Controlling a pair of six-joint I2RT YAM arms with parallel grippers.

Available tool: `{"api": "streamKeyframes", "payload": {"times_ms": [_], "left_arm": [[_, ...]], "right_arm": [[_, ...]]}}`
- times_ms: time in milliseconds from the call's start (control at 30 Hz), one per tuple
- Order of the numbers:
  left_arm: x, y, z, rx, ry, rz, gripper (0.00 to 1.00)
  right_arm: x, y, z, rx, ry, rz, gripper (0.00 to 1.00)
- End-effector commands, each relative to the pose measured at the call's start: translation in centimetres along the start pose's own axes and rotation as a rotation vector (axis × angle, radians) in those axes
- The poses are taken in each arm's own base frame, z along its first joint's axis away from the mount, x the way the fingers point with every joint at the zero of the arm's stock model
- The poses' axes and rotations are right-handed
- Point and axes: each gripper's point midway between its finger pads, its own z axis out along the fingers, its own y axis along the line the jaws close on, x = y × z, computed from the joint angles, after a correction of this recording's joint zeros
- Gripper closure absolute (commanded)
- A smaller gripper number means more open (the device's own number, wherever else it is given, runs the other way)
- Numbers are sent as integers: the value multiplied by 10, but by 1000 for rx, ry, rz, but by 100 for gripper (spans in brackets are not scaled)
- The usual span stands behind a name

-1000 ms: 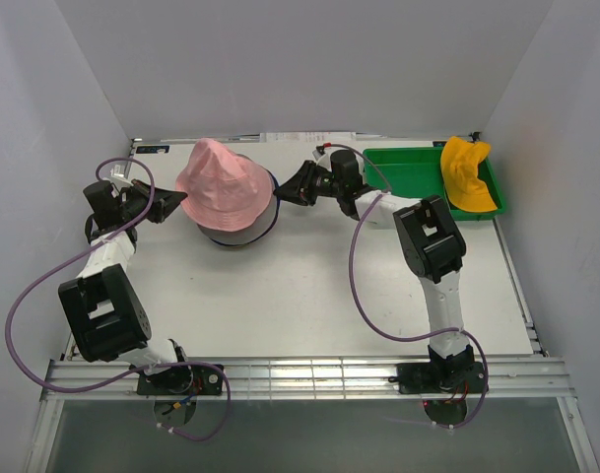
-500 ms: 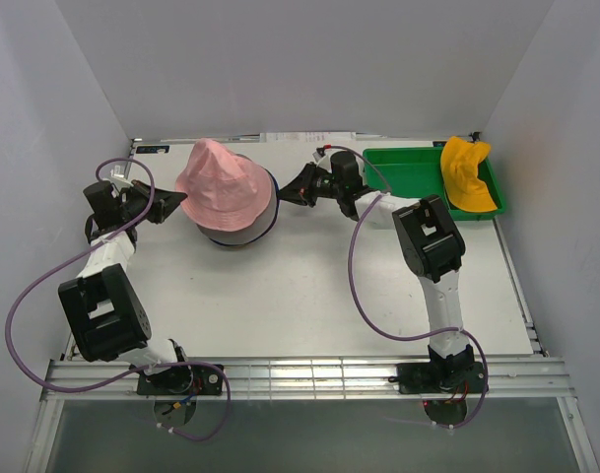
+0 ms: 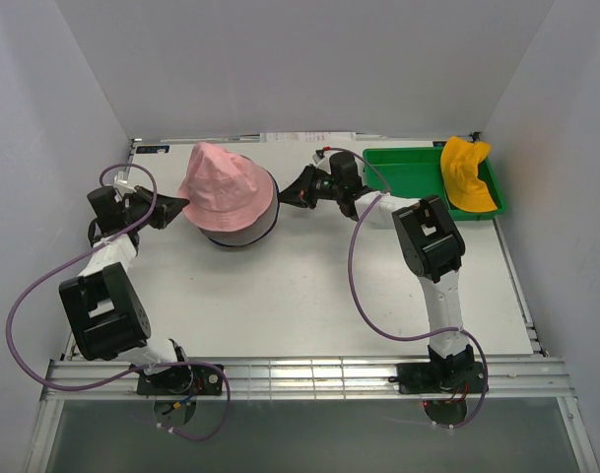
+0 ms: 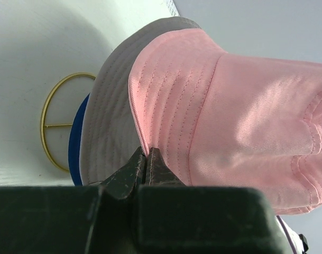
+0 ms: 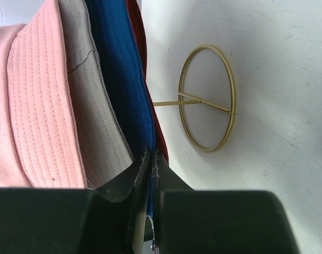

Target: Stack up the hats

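There are five bucket hats in all. Four sit in one stack at the back of the white table (image 3: 309, 286), left of centre. The pink hat (image 3: 226, 187) is on top, then the grey hat (image 4: 110, 121), then the blue hat (image 5: 121, 79), and the dark red hat (image 5: 132, 16) is at the bottom, showing only as a thin edge. The fifth, the yellow-orange hat (image 3: 467, 177), lies apart on the right end of the single green tray (image 3: 408, 169) at the back right corner, draped over its rim.

The two arms reach the stack from opposite sides. The left gripper (image 4: 146, 161) is at the stack's left side. Its fingers are pressed together at the edge of the pink brim, just above the grey brim, and appear to pinch the pink fabric. The right gripper (image 5: 151, 159) is at the stack's right side. Its fingers are closed on the blue brim, and a sliver of blue shows between them, with the dark red brim just beside.

The left wrist view shows one gold wire ring (image 4: 57, 125) with a crossbar, flat on the table and partly tucked under the blue brim. The right wrist view also shows one such ring (image 5: 205, 103), beside the dark red brim. I cannot tell whether these are one ring or two.
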Motion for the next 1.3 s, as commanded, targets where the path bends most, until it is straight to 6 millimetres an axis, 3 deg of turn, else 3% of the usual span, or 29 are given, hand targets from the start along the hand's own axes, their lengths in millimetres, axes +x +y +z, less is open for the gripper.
{"api": "streamKeyframes", "payload": {"times_ms": [0,300,633,733,867,1067,1267], "left_arm": [[-4,12,0,-33,-30,25,100],[-7,7,-1,-19,-38,51,100],[-5,22,4,-47,-38,49,100],[-7,23,4,-49,-40,53,100],[-9,22,5,-48,-39,56,100],[-12,17,5,-46,-45,67,100],[-11,18,4,-47,-45,66,100]], "right_arm": [[3,-21,2,61,14,4,92],[-6,-14,1,65,13,-31,92],[-8,-16,1,83,29,-33,92],[-11,-12,-2,81,23,-39,83],[-20,-2,-10,72,4,-53,71],[-34,15,-26,56,-37,-64,63],[-42,57,-39,-14,-77,-102,60]]}}
